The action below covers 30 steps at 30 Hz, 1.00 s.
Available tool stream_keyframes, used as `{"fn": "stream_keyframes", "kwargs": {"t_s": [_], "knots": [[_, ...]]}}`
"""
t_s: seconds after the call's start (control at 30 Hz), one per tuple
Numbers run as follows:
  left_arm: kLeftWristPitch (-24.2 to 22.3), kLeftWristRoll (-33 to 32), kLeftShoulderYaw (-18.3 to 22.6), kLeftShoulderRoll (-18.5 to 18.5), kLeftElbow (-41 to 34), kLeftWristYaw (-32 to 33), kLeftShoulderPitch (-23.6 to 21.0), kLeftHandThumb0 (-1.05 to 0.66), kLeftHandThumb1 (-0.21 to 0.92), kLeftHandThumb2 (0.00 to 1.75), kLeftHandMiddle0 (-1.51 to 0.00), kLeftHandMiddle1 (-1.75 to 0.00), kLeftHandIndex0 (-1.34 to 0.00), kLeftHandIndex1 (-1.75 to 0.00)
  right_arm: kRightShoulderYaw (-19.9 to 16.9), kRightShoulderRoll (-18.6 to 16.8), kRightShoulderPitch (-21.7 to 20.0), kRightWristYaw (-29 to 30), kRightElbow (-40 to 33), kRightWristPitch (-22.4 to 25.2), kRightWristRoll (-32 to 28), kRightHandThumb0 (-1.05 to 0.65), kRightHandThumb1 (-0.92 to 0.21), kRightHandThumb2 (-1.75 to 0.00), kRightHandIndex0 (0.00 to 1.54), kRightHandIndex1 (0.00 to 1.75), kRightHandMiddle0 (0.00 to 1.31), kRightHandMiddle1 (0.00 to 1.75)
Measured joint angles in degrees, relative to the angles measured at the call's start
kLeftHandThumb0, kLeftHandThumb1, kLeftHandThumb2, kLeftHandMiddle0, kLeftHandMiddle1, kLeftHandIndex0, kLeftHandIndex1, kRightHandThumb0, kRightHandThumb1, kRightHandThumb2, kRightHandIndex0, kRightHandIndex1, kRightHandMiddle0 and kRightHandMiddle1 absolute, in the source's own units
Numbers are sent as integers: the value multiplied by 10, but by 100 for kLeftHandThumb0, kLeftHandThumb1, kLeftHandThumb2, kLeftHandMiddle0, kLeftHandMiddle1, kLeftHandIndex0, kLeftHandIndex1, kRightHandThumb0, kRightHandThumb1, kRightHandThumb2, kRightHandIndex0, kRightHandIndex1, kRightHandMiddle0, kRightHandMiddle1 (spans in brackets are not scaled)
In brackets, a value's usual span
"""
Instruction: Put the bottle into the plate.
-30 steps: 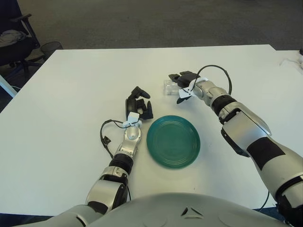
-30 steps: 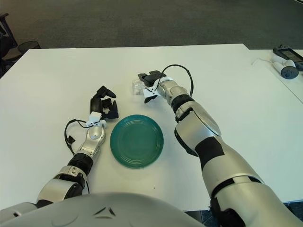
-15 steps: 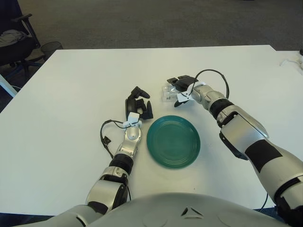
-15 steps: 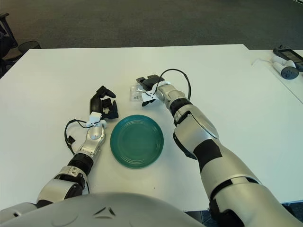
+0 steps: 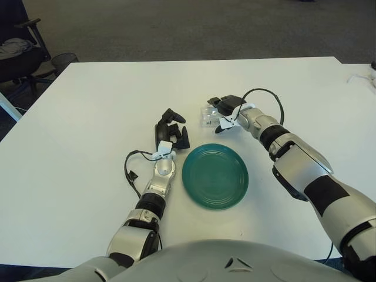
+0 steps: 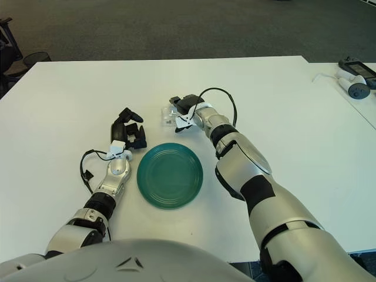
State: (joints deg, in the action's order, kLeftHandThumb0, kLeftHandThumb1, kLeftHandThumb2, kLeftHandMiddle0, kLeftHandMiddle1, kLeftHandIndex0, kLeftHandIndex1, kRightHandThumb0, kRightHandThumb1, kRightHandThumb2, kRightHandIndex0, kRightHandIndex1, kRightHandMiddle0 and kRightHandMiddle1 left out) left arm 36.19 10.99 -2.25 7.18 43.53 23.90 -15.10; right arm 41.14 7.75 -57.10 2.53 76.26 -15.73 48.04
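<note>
A small clear plastic bottle (image 5: 207,114) lies on the white table, just beyond the teal plate (image 5: 215,175) and slightly to its left. My right hand (image 5: 225,110) sits against the bottle's right end. Its dark fingers curl over the top and the black thumb is at the near side, but it does not grip the bottle. My left hand (image 5: 171,131) shows just left of the plate, fingers curled and holding nothing. The plate has nothing in it.
An office chair (image 5: 17,47) and a black bin (image 5: 63,59) stand beyond the table's far left corner. Small devices with a cable (image 6: 354,76) lie on a second table at the far right. A black cable (image 5: 130,170) loops by my left forearm.
My right hand has moved down a little, and the bottle has moved with it. The left hand has stayed still.
</note>
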Motion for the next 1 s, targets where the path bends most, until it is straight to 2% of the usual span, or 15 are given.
{"fn": "stream_keyframes", "kwargs": {"t_s": [0.2,0.3,0.37,0.4,0.47,0.5,0.57,0.73,0.87,1.0], "knots": [[1,-6,1,0,1,-3,0,-56,10,158,-133,-175,-79,-175,6,0,3,1,0,4,0,-67,-92,-32,31,12,0,50],[1,-8,1,0,1,-4,0,-56,10,158,-133,-175,-79,-175,10,0,3,2,0,4,1,-66,-90,-35,35,19,0,69],[1,-9,2,0,1,-5,0,-56,10,158,-134,-175,-79,-175,13,1,3,2,0,4,1,-65,-84,-42,31,45,0,103],[1,-10,2,0,1,-5,0,-56,10,158,-134,-175,-79,-175,13,1,3,2,0,4,1,-60,-81,-48,33,62,8,115],[1,-11,2,0,1,-5,0,-56,10,158,-134,-175,-79,-175,13,2,3,5,0,3,1,-49,-66,-76,40,121,31,147],[1,-11,2,0,1,-5,0,-56,10,158,-134,-175,-79,-175,13,3,4,7,0,1,0,-48,-63,-82,42,132,35,152],[0,-11,2,0,1,-5,0,-56,10,158,-134,-175,-79,-175,11,5,7,19,-1,-4,-1,-45,-52,-100,61,157,45,164],[-3,-11,2,0,0,-4,0,-56,10,158,-134,-175,-79,-175,1,8,31,108,-4,-8,-2,-47,-33,-128,95,172,59,173],[-4,-11,2,0,0,-4,0,-56,10,158,-134,-175,-79,-175,-16,10,53,188,-5,-20,-10,-50,-24,-140,111,174,66,174],[-5,-11,2,0,0,-4,0,-57,10,158,-134,-175,-79,-175,-33,13,73,252,-5,-40,-22,-51,-21,-144,118,174,69,175]]}}
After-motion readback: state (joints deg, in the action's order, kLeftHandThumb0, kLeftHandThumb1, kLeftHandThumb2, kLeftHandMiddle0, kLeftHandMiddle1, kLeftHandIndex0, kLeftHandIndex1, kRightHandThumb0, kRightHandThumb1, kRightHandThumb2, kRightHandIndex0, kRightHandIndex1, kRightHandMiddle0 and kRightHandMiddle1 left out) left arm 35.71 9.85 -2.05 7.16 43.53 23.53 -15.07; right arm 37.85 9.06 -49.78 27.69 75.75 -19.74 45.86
